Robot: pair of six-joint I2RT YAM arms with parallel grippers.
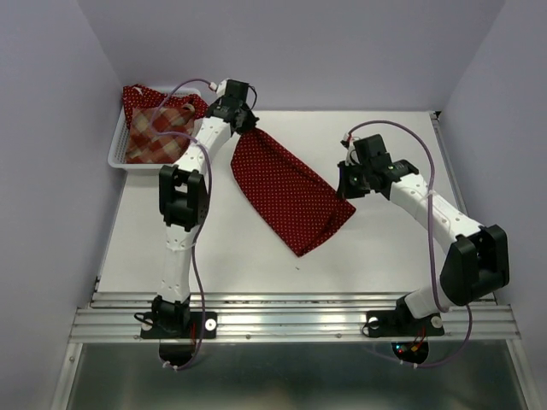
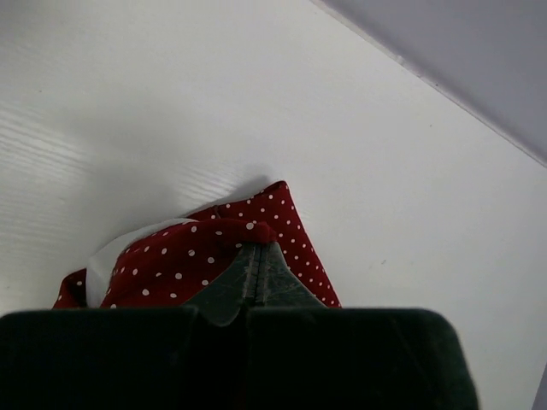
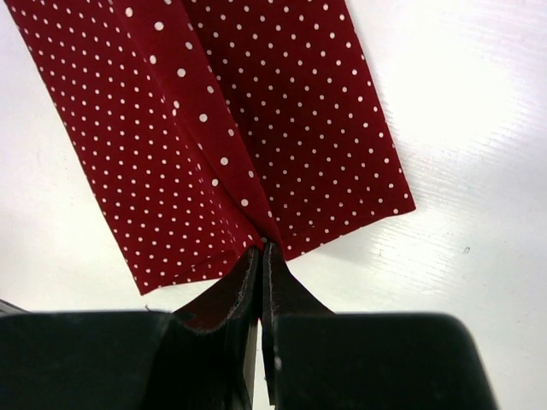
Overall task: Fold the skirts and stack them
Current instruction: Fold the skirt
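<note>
Dotted skirt (image 1: pixel 291 192) stretched slantwise across the white bench (image 1: pixel 402 256) — narrow end far and left, just beside the basket (image 1: pixel 114 159), wide hem nearer and to the right. Dark red, tiny white spots, held at both ends.

Left claw (image 1: pixel 247 122) clenched on the narrow end. From the left wrist, fingertips (image 2: pixel 231 295) pressed together over a bunched fold of the cloth, with a patch of white lining or label (image 2: pixel 111 256) showing beside it and a soft shadow on the bench underneath.

Right claw (image 1: pixel 347 186) clenched on the wide hem. From the right wrist, fingertips (image 3: pixel 295 295) pinched tight on the lower edge, a crease running up the cloth from the pinch, the cloth fanned out flat to either side. Impossible to tell from above whether the middle of the skirt rests fully on the bench or hangs a little clear.

Plaid skirt (image 1: pixel 154 137) — red and tan check — heaped in the basket at the far left corner, close to the wall (image 1: pixel 51 128). Second dotted skirt (image 1: pixel 135 96) bunched at the far side of the same basket, touching the plaid one. Left arm (image 1: pixel 184 196) reaching up past the basket's right side, and the stretched skirt spanning the gap between the two claws.
</note>
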